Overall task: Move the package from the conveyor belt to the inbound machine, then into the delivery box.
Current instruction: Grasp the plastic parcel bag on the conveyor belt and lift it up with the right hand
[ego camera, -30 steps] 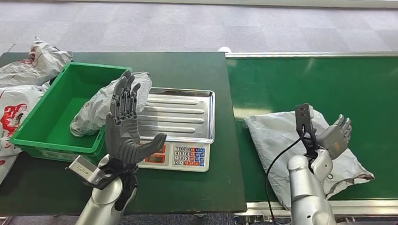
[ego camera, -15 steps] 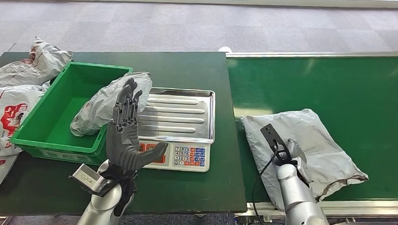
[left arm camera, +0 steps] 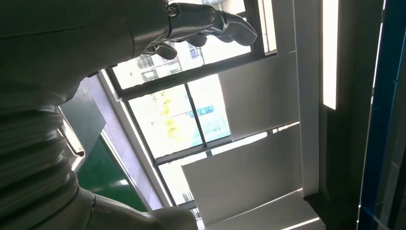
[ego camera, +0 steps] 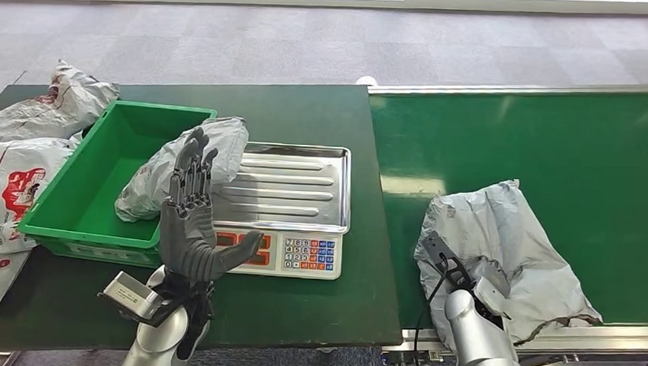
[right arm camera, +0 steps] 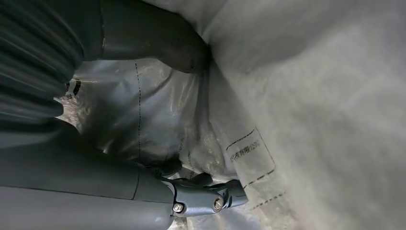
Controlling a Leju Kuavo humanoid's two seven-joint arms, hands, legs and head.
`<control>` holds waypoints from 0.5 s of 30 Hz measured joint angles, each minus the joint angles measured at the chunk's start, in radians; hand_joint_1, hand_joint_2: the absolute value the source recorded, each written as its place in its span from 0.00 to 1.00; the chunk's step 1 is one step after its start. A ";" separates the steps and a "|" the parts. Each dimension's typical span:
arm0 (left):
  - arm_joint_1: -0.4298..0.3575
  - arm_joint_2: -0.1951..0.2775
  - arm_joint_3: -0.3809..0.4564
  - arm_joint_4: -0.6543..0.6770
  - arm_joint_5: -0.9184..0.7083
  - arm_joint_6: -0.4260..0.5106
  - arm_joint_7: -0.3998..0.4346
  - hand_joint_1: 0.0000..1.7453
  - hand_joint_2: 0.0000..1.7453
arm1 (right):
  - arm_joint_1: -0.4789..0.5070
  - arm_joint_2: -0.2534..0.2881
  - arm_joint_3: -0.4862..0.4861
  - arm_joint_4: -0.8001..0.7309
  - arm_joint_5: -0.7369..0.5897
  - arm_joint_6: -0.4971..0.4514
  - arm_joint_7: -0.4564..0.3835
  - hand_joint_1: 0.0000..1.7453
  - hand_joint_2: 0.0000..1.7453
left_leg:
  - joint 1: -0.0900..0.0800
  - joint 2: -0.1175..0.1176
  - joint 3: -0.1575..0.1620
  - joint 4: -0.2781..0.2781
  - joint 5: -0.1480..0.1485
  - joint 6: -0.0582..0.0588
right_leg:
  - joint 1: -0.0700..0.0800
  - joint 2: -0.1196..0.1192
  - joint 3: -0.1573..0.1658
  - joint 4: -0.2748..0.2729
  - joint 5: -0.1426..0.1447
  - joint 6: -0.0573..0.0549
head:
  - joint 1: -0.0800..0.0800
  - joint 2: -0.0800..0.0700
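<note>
On the conveyor belt [ego camera: 598, 152], the grey package [ego camera: 510, 246] now bunches upward as the right hand [ego camera: 489, 288] clenches its near edge, while the left hand [ego camera: 191, 219] stays spread, empty, so lifting toward the scale [ego camera: 292, 200] seems next.

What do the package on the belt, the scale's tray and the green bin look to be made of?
Package: thin grey plastic film, likely a poly mailer; it crumples and shines. Scale tray: bright ribbed metal, probably stainless steel, reflective. Green bin: rigid moulded plastic, smooth, slightly glossy.
</note>
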 joint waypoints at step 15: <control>0.041 -0.010 0.029 -0.055 -0.018 0.003 0.014 0.00 1.00 | 0.056 0.021 0.046 -0.044 -0.022 0.030 -0.124 1.00 1.00 | 0.000 0.001 0.009 0.000 -0.003 0.003 | 0.000 0.001 0.010 -0.002 -0.001 0.002 | 0.000 0.000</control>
